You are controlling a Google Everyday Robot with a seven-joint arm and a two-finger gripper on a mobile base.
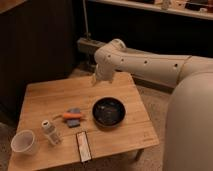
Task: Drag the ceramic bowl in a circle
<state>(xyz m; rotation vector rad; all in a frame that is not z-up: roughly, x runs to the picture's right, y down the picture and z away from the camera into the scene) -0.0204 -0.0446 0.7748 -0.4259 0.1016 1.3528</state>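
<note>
The ceramic bowl (108,111) is wide, shallow and glossy black, and sits on the wooden table (45,95) right of centre, about midway between front and back. My gripper (96,78) hangs at the end of the white arm above the table's back middle, behind and a little left of the bowl. It is apart from the bowl and holds nothing that I can see.
A white cup (24,141) stands at the front left corner. A small bottle (49,131) stands next to it. An orange item on a blue-grey pad (73,116) lies left of the bowl. A flat dark-and-white bar (83,146) lies at the front edge. My arm's body fills the right side.
</note>
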